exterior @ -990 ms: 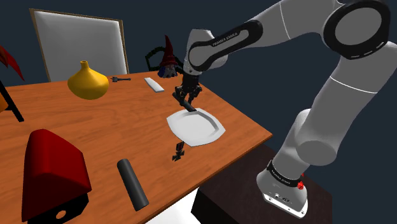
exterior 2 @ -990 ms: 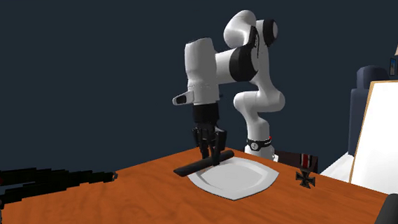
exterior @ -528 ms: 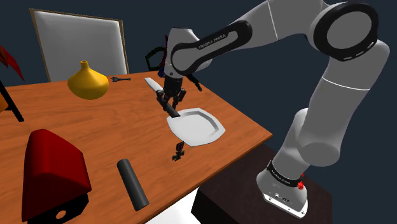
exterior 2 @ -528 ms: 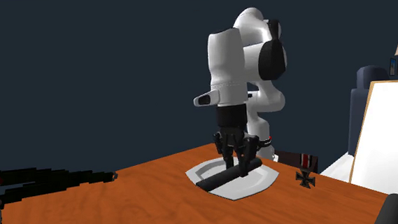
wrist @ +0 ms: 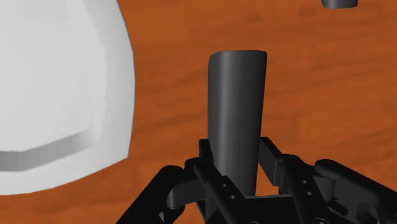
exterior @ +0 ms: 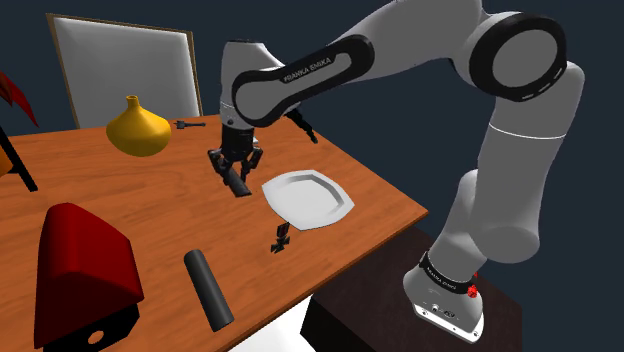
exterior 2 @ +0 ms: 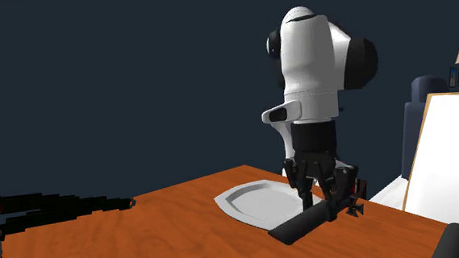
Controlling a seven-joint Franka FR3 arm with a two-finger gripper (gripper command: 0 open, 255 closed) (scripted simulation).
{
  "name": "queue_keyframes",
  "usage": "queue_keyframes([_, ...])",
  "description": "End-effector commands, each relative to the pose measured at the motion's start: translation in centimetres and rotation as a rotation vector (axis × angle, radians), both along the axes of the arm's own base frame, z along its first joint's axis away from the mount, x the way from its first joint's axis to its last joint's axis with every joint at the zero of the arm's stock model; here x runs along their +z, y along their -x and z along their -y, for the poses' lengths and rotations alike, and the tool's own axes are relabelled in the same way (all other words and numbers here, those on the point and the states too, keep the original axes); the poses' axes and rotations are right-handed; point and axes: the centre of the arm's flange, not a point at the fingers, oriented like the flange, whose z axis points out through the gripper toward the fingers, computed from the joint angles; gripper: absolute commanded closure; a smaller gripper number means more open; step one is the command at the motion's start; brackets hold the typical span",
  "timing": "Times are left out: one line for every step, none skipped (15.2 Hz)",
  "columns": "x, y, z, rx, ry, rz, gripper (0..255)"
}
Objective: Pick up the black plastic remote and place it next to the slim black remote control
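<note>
My gripper (exterior: 233,170) is shut on a black remote (exterior: 237,184), a dark bar that sticks out past the fingers. It hangs just above the wooden table (exterior: 150,215), off the white plate's (exterior: 308,198) edge on the shoulder view's left. In the second exterior view the held remote (exterior 2: 309,222) slants down beside the plate (exterior 2: 256,202), under the gripper (exterior 2: 320,194). The wrist view has the remote (wrist: 235,121) clasped between the fingers, with the plate (wrist: 57,95) alongside. A second slim black remote (exterior: 208,290) lies near the table's front edge, well apart from the gripper.
A yellow vase (exterior: 138,128) stands at the table's back and a red rounded object (exterior: 80,270) at its front left. A small dark cross-shaped medal (exterior: 282,238) lies in front of the plate. A white board in a wooden frame stands behind the table.
The gripper has carried the black remote from over the plate toward the shoulder view's left, off the plate and over bare wood. The arm swung with it.
</note>
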Motion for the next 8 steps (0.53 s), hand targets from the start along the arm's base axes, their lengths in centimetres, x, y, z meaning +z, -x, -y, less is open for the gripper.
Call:
queue_keyframes([0.0,-0.7,-2.7,-0.001,0.000,0.000,255])
queue_keyframes([0.0,-1.0,-4.0,-0.001,0.000,0.000,255])
queue_keyframes([0.1,-1.3,-5.3,-0.001,0.000,0.000,255])
queue_keyframes([0.1,-1.5,-6.6,-0.001,0.000,0.000,255])
queue_keyframes([0.1,-1.8,-7.9,-0.001,0.000,0.000,255])
queue_keyframes([0.1,-2.1,-9.2,-0.001,0.000,0.000,255])
queue_keyframes([0.1,-2.4,-10.5,-0.001,0.000,0.000,255])
queue_keyframes([0.1,-2.6,-11.8,-0.001,0.000,0.000,255])
